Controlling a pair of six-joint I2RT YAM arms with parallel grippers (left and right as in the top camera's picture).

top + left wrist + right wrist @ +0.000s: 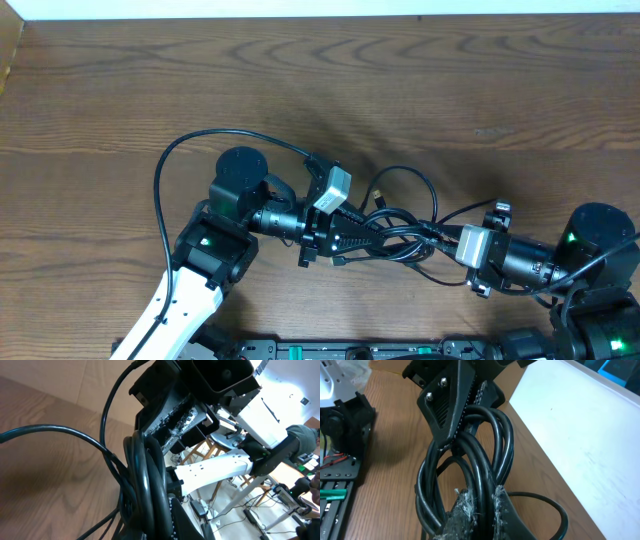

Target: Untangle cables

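Overhead: the cables [400,238] are held as one tight bunch above the wooden surface [300,80], close to the near edge and a little right of its middle. A couple of thin loops [405,172] arch out toward the far edge. The left gripper [365,237] reaches in from the near left corner and the right gripper [428,234] from the near right corner. Their tips face each other with only the bunch between them, so each arm hides part of the tangle. A thicker black arm cord [160,175] curves wide round the left arm, well apart from the bunch. A white strip [300,8] runs along the far edge.

Left wrist: the bunch fills the middle, several strands pressed side by side and lifted off the wood. The jaws are clamped on it, with one dark finger [177,517] against the strands. The other gripper's scuffed pad blocks the view just above. One strand sweeps off to the left edge. Behind are a white arm link [215,467] and wooden stool legs [202,455]

Right wrist: the jaws are clamped on the same bunch, with frayed pads [457,515] on either side of the strands. The left gripper's black finger with two screws covers the top of the loops. A white board [580,435] lies to the right and a dark rail [340,477] to the left
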